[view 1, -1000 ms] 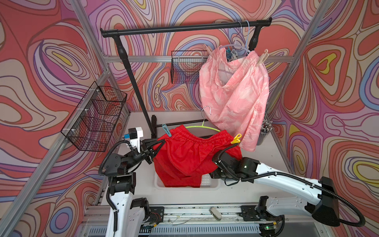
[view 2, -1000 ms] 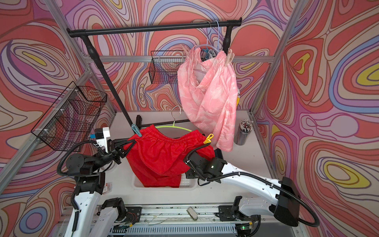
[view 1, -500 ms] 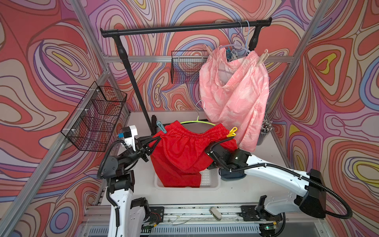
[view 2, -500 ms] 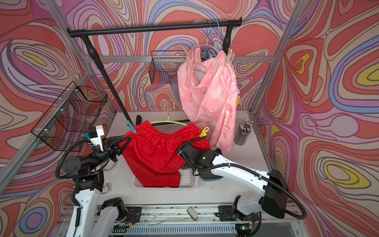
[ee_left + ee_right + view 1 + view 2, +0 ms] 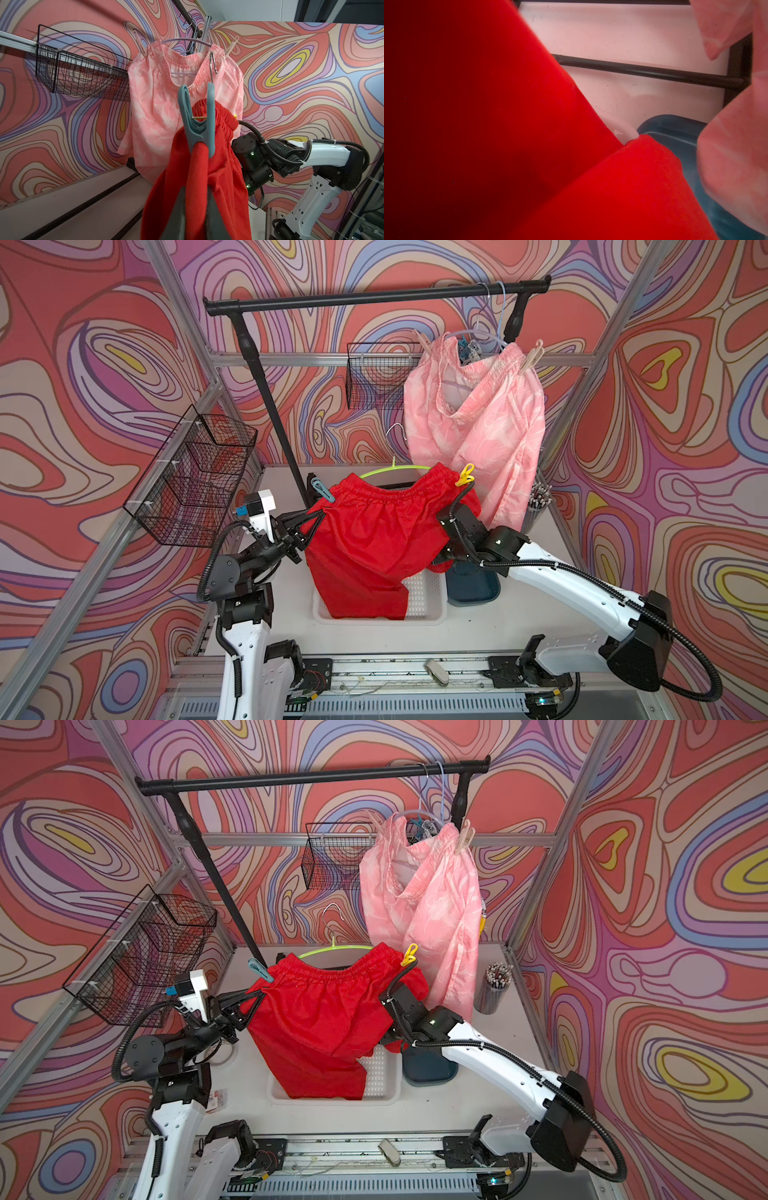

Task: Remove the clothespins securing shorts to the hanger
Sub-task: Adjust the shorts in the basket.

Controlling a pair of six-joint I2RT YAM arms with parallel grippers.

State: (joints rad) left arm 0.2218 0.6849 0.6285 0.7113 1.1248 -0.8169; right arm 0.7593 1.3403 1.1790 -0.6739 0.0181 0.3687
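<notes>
Left gripper (image 5: pixel 197 191) is pinched tight on the red shorts (image 5: pixel 374 539) just below the teal pin (image 5: pixel 197 116), holding them and the green hanger (image 5: pixel 390 469) up over the white basket (image 5: pixel 428 616). Both pins bite the waistband corners, so none is off this pair yet. The right gripper is buried behind the cloth under the yellow pin (image 5: pixel 465 475), and I can't tell its jaws. The pins stand handles-up, long axis near upright, leaning outward. Next, I reckon: rise, squeeze the yellow handles, pull along that axis.

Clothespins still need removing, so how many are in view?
4: teal-grey clothespin and yellow clothespin on the red shorts; two beige clothespins on the pink shorts. Others may be hidden behind those.
</notes>
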